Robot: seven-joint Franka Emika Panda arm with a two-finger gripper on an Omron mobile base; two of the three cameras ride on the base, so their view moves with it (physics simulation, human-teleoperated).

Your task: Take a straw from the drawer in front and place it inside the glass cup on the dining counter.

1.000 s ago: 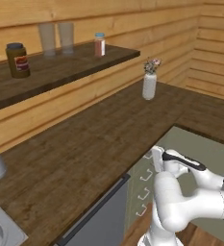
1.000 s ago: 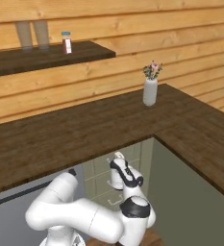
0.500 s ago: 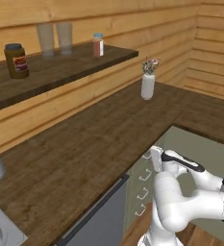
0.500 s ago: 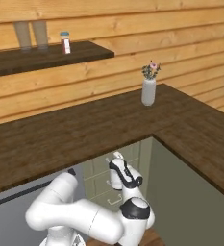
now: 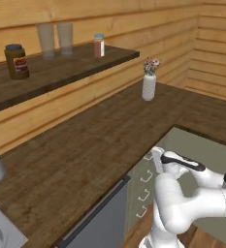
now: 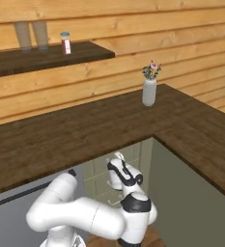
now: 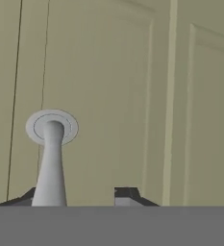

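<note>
A wood-panelled kitchen is shown, with a dark plank counter (image 5: 100,145) running under a wall shelf (image 5: 61,72); a white flower vase (image 5: 149,86) stands at about 1 o'clock on the counter in the left base view. Below the counter edge, a stack of sage-green fronts with small silver handles is seen, and the arm is folded down toward them.

In the hand view, the drawer (image 7: 113,86) front is faced closely, and its handle post (image 7: 51,158) rises at about 8 o'clock between the two finger tips of the gripper (image 7: 77,196), nearer one tip. The tips stand apart, so the claw is judged released, not yet clenched.

The opening step is in hand: the fingers must close on the handle, then pull straight back. The straw is presumably inside the closed drawer.
</note>
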